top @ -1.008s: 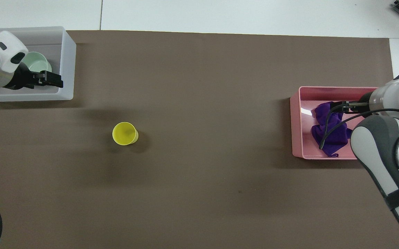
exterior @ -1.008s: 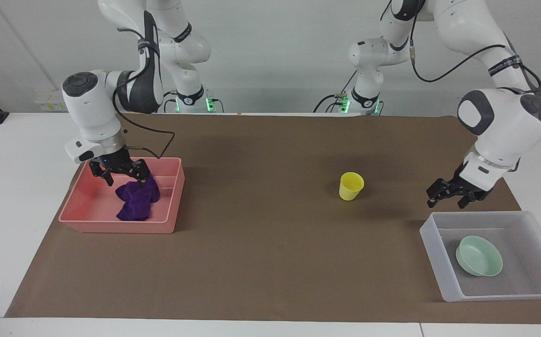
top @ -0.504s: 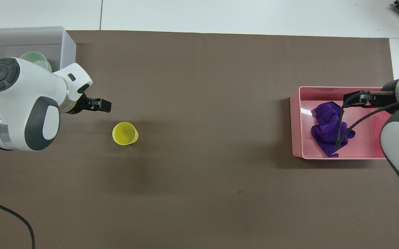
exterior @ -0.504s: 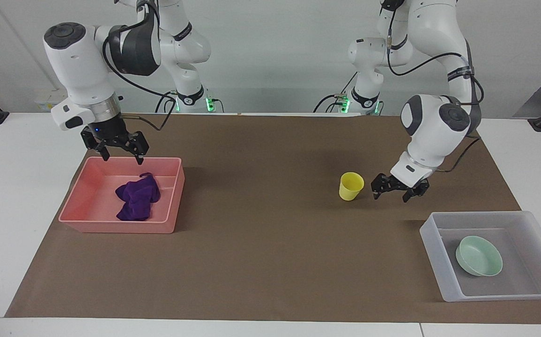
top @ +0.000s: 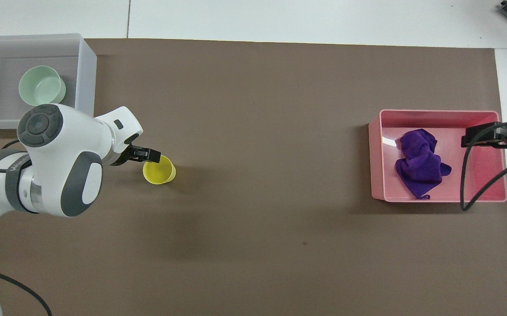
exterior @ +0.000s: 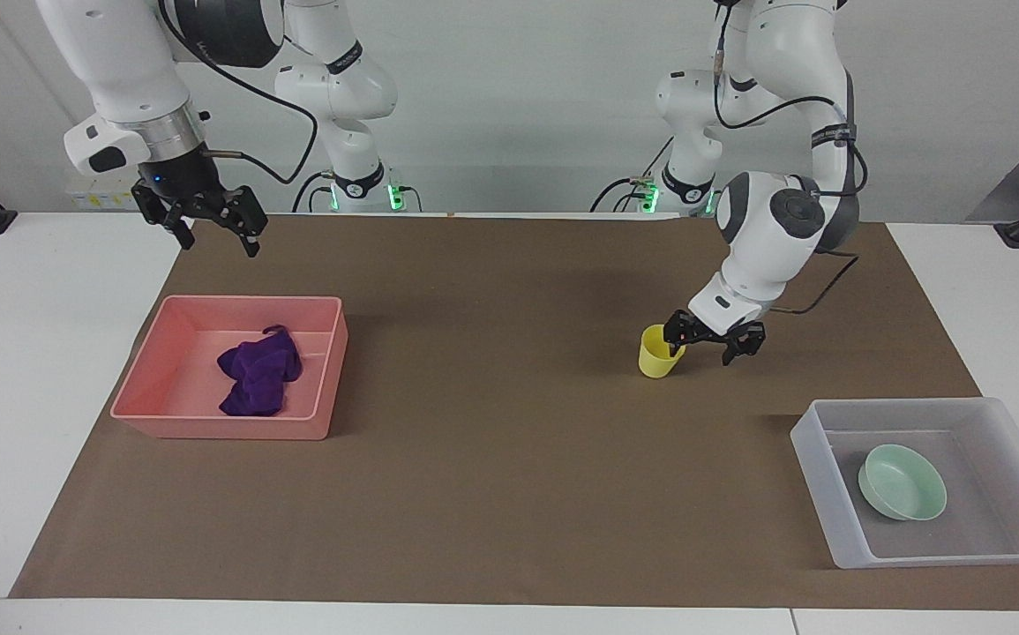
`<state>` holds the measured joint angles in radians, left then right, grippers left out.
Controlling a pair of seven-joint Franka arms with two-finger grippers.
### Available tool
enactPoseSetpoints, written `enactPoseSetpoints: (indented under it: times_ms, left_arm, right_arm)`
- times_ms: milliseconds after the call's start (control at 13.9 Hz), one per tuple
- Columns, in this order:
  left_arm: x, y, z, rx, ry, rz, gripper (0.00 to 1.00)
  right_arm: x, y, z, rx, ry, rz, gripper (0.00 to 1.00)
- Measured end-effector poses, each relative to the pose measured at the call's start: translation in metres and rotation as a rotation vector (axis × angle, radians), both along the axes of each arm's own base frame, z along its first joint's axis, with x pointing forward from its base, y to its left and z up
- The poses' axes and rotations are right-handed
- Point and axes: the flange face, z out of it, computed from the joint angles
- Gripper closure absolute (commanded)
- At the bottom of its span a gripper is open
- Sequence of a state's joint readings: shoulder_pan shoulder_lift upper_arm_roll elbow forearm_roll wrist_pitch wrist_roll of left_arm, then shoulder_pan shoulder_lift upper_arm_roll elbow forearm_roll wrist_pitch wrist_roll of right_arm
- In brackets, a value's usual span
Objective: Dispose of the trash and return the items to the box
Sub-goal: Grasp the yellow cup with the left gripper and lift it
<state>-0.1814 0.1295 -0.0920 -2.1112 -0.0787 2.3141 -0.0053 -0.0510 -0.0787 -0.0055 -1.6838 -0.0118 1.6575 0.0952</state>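
Observation:
A yellow cup (exterior: 657, 357) (top: 159, 170) stands upright on the brown mat. My left gripper (exterior: 701, 348) (top: 148, 154) hangs open right beside it, on the side toward the left arm's end of the table. One fingertip is at the cup's rim and the other is clear of it, with nothing held. The mint-green bowl (exterior: 902, 481) (top: 41, 84) lies in the translucent box (exterior: 813, 481) (top: 86, 79). The purple cloth wad (exterior: 258, 375) (top: 420, 162) lies in the pink bin (exterior: 227, 430) (top: 378, 153). My right gripper (exterior: 218, 240) (top: 470, 134) is open and empty, raised high over that bin.
The brown mat (exterior: 491, 494) covers most of the white table. The box sits at the left arm's end and the pink bin at the right arm's end. A black cable (top: 466, 184) dangles from the right arm over the pink bin.
The right gripper rose from the cloth in the pink bin, leaving the cloth there. The left gripper swung from over the box's edge across to the yellow cup.

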Motion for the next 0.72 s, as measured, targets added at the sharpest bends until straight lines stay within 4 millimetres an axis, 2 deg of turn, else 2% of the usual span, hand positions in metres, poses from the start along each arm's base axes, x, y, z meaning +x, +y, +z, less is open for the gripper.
enactPoseSetpoints:
  times_ms: [72, 144, 216, 288, 720]
  left_arm:
    - [-0.006, -0.004, -0.008, -0.003, -0.022, -0.005, 0.02]
    - [-0.013, -0.005, -0.015, -0.006, -0.041, -0.007, 0.46]
    - [-0.018, -0.005, -0.021, -0.007, -0.053, -0.007, 0.86]
    - [-0.022, -0.004, -0.025, -0.007, -0.058, -0.004, 1.0]
    - [-0.023, -0.003, -0.018, -0.015, -0.072, 0.046, 1.0]
  right_arm:
    - [-0.005, 0.0, 0.006, 0.001, 0.014, -0.001, 0.0]
    - [-0.008, 0.0, 0.013, 0.002, 0.023, -0.002, 0.0]
    - [-0.01, 0.0, 0.019, 0.002, 0.024, -0.002, 0.0]
    - [-0.011, 0.0, 0.021, 0.003, 0.026, -0.002, 0.0]
    - [-0.012, 0.003, 0.009, 0.005, 0.052, 0.004, 0.0]
